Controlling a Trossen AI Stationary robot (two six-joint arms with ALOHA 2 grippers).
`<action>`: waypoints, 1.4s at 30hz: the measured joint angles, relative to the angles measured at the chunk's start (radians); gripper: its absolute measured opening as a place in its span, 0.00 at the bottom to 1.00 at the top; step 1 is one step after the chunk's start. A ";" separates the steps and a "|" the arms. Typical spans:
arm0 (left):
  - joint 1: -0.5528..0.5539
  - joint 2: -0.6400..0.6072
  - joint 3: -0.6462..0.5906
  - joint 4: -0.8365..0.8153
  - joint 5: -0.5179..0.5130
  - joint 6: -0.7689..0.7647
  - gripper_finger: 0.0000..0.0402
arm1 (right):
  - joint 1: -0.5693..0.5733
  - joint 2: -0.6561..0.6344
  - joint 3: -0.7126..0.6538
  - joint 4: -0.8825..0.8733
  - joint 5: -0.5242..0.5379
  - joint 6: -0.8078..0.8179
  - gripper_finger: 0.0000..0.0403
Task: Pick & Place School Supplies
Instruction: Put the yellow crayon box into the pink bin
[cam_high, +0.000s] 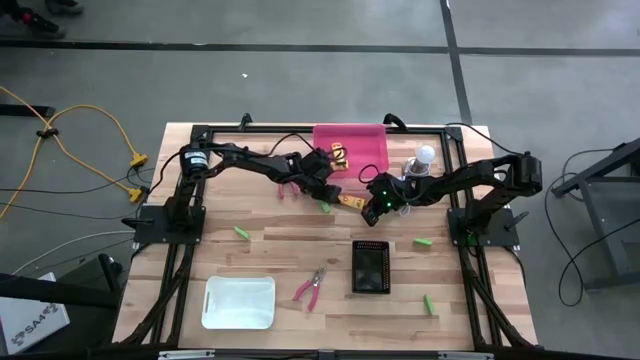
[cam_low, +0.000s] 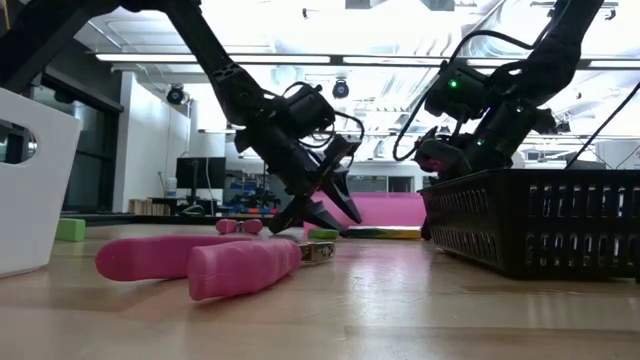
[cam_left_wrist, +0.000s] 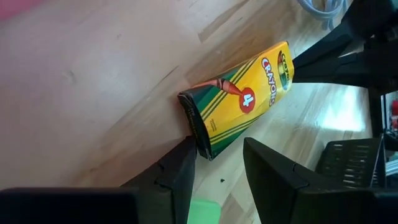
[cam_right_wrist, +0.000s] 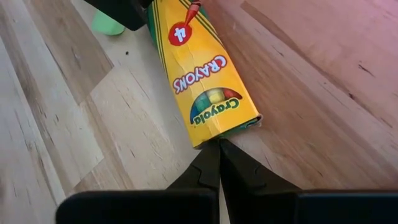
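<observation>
A yellow Crayola crayon box (cam_left_wrist: 239, 102) lies flat on the wooden table (cam_high: 300, 250) just in front of the pink bin (cam_high: 365, 140). My left gripper (cam_left_wrist: 217, 165) is open, and the box's near end sits at the gap between its fingertips. From the opposite side, my right gripper (cam_right_wrist: 219, 149) is shut, its tips touching the other end of the box (cam_right_wrist: 202, 74). In the high view the grippers (cam_high: 325, 190) (cam_high: 372, 205) face each other across the box (cam_high: 350, 200). More yellow boxes (cam_high: 340, 153) lie in the bin. Pink pliers (cam_high: 310, 285) and green blocks (cam_high: 241, 232) (cam_high: 423, 241) are scattered on the table.
A black mesh basket (cam_high: 370, 267) stands front centre and a white tray (cam_high: 239, 301) front left. A white bulb (cam_high: 425, 155) sits beside the bin's right edge. Another green block (cam_high: 429, 302) lies front right, one (cam_high: 325, 207) by the left gripper, and second pliers (cam_high: 287, 190) behind it.
</observation>
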 joint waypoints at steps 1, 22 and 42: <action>-0.004 0.000 -0.001 0.010 -0.007 0.001 0.34 | 0.000 0.000 0.000 0.000 -0.003 0.000 0.00; -0.044 -0.075 -0.004 0.083 -0.024 0.018 0.34 | 0.001 -0.001 0.000 -0.002 -0.010 0.000 0.00; -0.070 -0.106 0.001 0.051 0.010 0.011 0.34 | 0.002 -0.001 -0.001 -0.002 -0.007 -0.003 0.00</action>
